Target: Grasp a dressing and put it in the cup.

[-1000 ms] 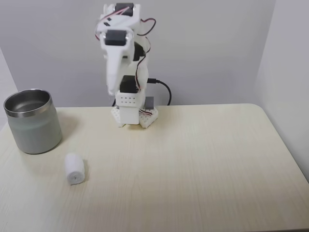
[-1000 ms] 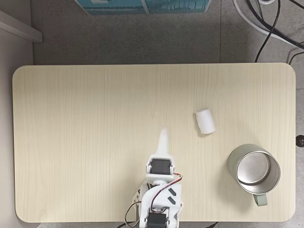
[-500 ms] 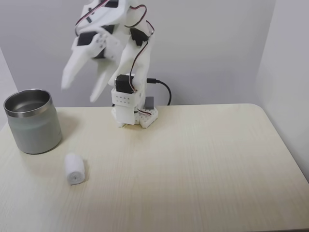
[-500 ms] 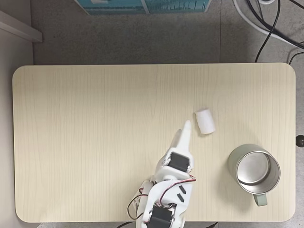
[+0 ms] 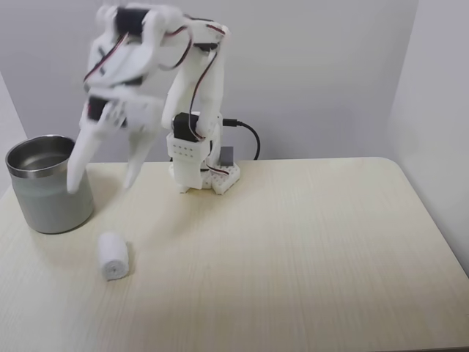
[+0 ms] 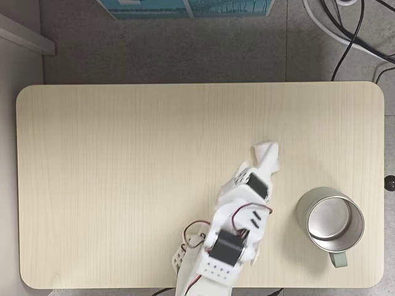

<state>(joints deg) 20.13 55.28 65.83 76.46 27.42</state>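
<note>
- The small white cylindrical roll of gauze bandage (image 5: 113, 257) lies on its side on the pale wood-grain table (image 5: 293, 249), near the left edge in the front fixed view; soft-looking, one flat round end faces the camera.
- The wide grey-silver metal cup (image 5: 50, 183) with a shiny steel rim stands upright nearer the back left corner, apart from the roll.
- The white plastic two-finger gripper (image 5: 102, 180) hangs above the table between cup and roll, fingers spread apart, holding nothing, motion-blurred.
- In the top-down fixed view the gripper (image 6: 266, 154) overlaps the roll (image 6: 270, 165); the cup (image 6: 330, 221) sits near the table's right edge.
</note>
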